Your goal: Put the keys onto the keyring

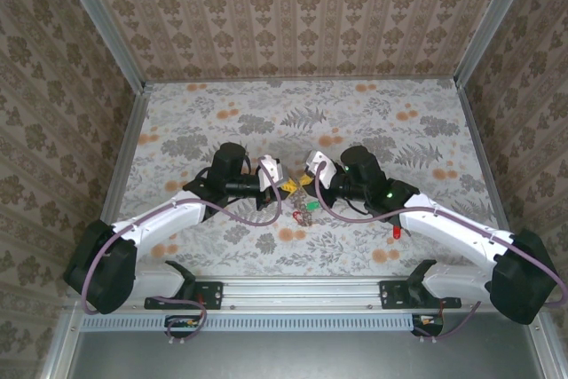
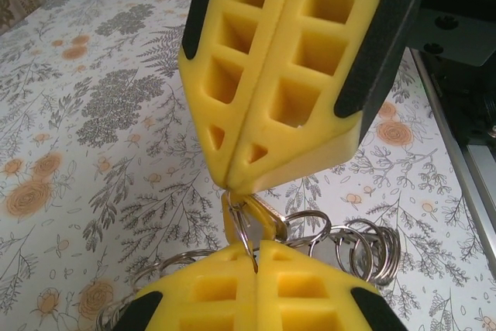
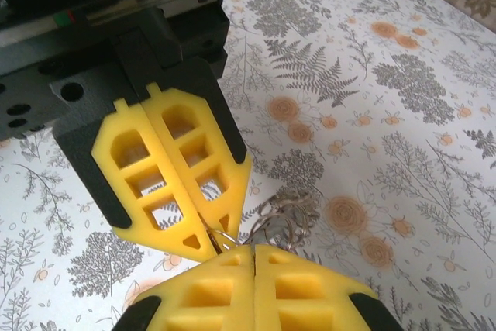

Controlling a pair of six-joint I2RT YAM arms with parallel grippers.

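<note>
Top view: left claw (image 1: 289, 186) and right claw (image 1: 303, 181) meet tip to tip above the floral-patterned desk (image 1: 355, 122). Small green- and red-headed metal keys (image 1: 308, 210) lie just nearer.

Left wrist: left claw (image 2: 256, 257) is closed on the coiled silvery wire keyring (image 2: 349, 246) — right claw (image 2: 236, 184) pinches a yellow-headed key (image 2: 262, 218).

Right wrist: both claws (image 3: 254, 252) (image 3: 211, 244) are fully closed, with the keyring (image 3: 288, 208) just beside their tips.

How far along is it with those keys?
Roughly midway. A green key by the keyring may be threaded already. Both claws are shut, tip to tip: the left claw pinches the keyring's wire, the right claw apparently a yellow key. A red key lies apart on the table.
</note>
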